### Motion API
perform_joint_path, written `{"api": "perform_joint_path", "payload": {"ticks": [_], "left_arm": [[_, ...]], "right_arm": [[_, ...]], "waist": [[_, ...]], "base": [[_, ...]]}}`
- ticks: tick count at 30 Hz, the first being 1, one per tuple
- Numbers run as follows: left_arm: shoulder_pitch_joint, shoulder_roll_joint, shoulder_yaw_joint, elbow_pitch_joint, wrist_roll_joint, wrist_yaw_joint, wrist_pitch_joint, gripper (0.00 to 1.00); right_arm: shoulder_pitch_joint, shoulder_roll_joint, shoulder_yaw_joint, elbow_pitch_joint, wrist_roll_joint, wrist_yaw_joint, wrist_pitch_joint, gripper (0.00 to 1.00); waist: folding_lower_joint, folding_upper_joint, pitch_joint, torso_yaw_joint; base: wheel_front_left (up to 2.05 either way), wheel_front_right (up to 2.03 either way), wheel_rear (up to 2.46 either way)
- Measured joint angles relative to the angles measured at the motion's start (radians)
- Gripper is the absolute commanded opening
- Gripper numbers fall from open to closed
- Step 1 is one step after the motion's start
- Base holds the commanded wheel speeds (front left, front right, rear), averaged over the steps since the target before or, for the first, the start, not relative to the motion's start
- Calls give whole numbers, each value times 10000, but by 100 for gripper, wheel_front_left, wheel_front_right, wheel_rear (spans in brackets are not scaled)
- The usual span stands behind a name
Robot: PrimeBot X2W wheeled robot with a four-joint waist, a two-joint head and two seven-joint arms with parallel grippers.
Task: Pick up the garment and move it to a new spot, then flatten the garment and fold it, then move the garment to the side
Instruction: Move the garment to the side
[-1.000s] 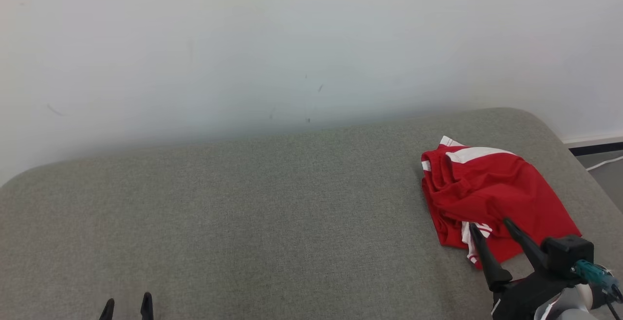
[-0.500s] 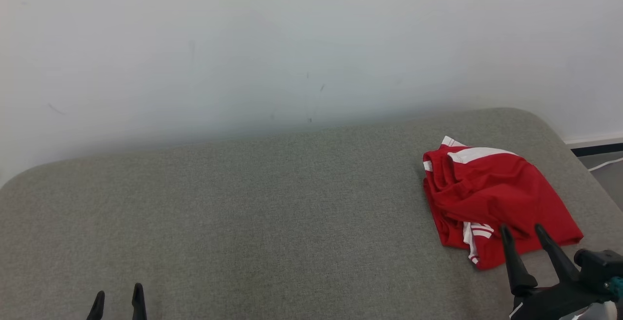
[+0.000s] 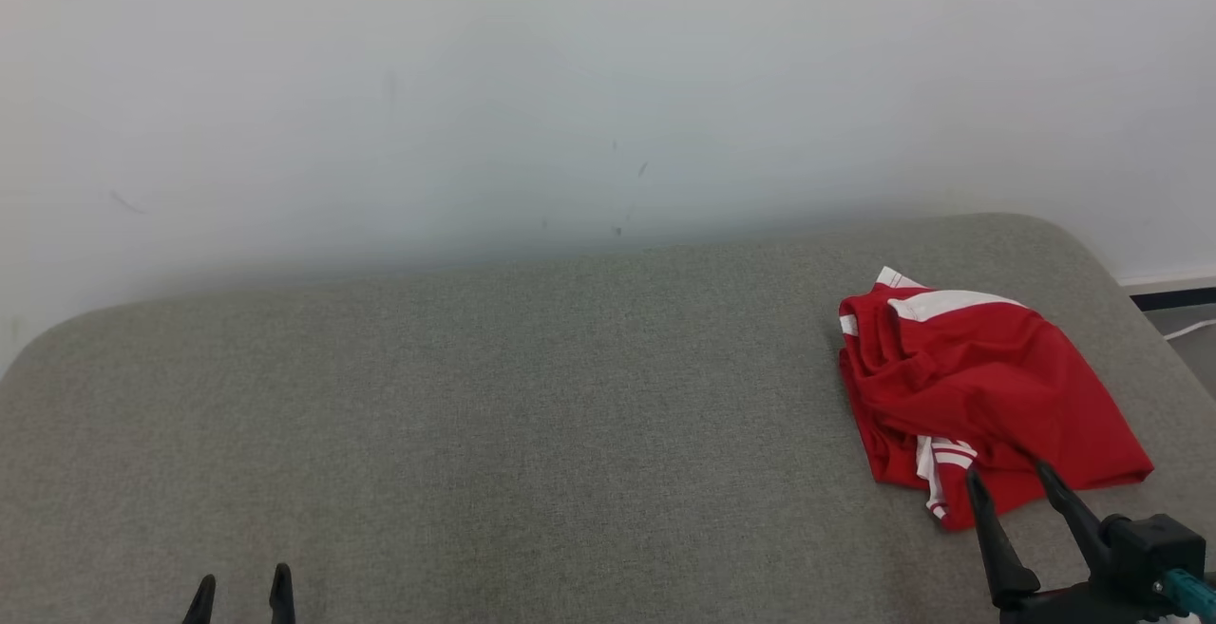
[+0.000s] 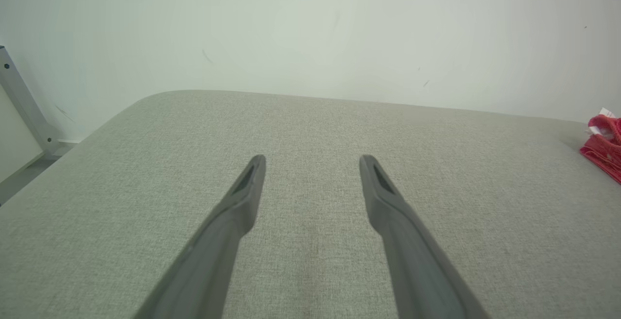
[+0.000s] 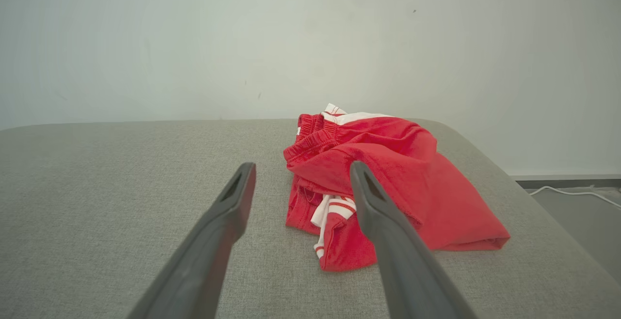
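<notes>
The garment (image 3: 978,387) is a red piece of clothing with white stripes, lying loosely bunched near the right end of a grey-green padded surface (image 3: 532,415). In the right wrist view the garment (image 5: 388,183) lies just ahead and to the right of the fingers. My right gripper (image 3: 1007,477) hovers open at the garment's near edge, nothing between its fingers. At the lower left my left gripper (image 3: 242,586) is open over bare fabric, far from the garment. The garment's edge (image 4: 604,139) peeks in at the far right of the left wrist view.
A pale wall (image 3: 570,83) runs behind the padded surface. The surface's rounded right end (image 3: 1092,254) drops to a floor with a dark skirting strip and a white cable (image 5: 572,193). A grey metal strut (image 4: 24,110) leans at the far left.
My right gripper has pulled back toward me from over the garment's near part to its near edge, still open. The head view has shifted a little. The garment lies as before.
</notes>
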Motion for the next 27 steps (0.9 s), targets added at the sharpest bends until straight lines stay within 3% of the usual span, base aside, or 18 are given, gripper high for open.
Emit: {"api": "perform_joint_path", "payload": {"ticks": [27], "left_arm": [[19,33,6,-384,176,71,387,100]], "right_arm": [[207,364,-577,-236,-1026,0,-2,100]], "waist": [[0,2,29,24]], "base": [[0,0,0]]}}
